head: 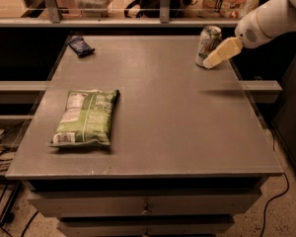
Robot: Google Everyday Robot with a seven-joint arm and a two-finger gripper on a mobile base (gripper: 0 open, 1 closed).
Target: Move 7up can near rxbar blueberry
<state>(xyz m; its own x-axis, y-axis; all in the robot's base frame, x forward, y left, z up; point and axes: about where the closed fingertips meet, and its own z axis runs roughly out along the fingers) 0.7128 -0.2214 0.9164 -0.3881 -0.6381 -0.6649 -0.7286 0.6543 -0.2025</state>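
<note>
Landmark: flat grey square-topped table (177, 132) with drawers (146, 209) under its front edge. Everything below is placed off this table.
7up can: small upright silver-white 7up can (207, 44) with green and red marks and a shiny metal top. It stands at the table's far right corner, close to the right edge and a little in from the back edge.
Gripper: cream-coloured gripper (214, 59) on a white arm (271, 19). It reaches in from past the table's right edge, angled down and left, with its tip in front of the can's lower left side. Touching or just in front, can't say.
Grip: honestly can't tell how it's set from this view.
rxbar blueberry: small flat dark blue rxbar blueberry (81, 45) wrapper at the table's far left corner, lying skewed just in from the back edge and well apart from the can.
Chip bag: big green chip bag (87, 116) lying flat on the table's front left, near the left edge.
Open room: bare grey top runs along the back edge from can to bar, and also covers the middle and the front right.
</note>
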